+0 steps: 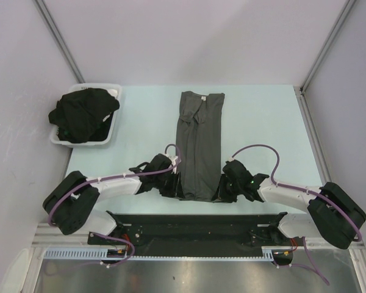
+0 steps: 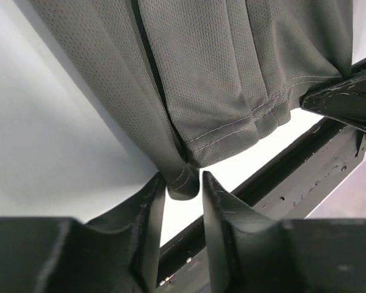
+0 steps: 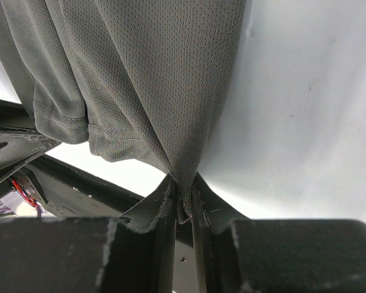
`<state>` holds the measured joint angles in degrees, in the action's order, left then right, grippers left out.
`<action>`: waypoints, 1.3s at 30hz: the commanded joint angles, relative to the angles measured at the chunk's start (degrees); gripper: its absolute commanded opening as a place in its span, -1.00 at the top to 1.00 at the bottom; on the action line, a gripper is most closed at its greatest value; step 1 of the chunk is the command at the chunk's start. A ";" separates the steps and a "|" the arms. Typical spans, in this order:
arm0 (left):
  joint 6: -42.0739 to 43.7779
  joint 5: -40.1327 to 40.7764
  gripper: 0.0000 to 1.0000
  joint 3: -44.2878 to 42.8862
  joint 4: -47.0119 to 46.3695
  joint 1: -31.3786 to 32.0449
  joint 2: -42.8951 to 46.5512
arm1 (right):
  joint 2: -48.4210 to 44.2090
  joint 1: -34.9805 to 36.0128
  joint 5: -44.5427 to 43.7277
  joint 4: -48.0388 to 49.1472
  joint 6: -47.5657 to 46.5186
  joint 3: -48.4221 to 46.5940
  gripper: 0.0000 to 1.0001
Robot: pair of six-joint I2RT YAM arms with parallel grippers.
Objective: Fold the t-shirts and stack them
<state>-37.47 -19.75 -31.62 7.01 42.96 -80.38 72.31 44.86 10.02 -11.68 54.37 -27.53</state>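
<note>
Grey shirt (image 1: 199, 140): long folded strip, near hem corners between both jaws.
Left gripper (image 2: 183, 178): pinching the left corner.
Right gripper (image 3: 182, 183): clamped on the right corner.
Hidden: both grips, from above.

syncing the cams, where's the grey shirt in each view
top: shirt mid-table, long strip, near hem between left claw and right claw
left wrist: shirt fills the top, hem corner in left claw
right wrist: shirt top left, pinched in right claw
shared: black rail below the hem
</note>
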 commanded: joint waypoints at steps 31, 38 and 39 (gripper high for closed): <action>6.71 10.78 1.00 -17.86 17.60 1.51 1.72 | -3.06 -12.34 5.62 -10.29 -11.74 -11.22 0.66; 8.99 13.24 1.00 -22.34 20.15 1.25 0.84 | 2.39 -16.64 8.25 -11.26 -16.66 -18.52 0.66; 9.52 13.42 1.00 -23.39 20.59 1.16 0.66 | 3.96 -17.34 8.61 -11.26 -17.01 -19.22 0.66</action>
<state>-30.87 -8.67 -50.59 25.41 44.25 -80.12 73.03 29.32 16.43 -22.55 41.39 -41.98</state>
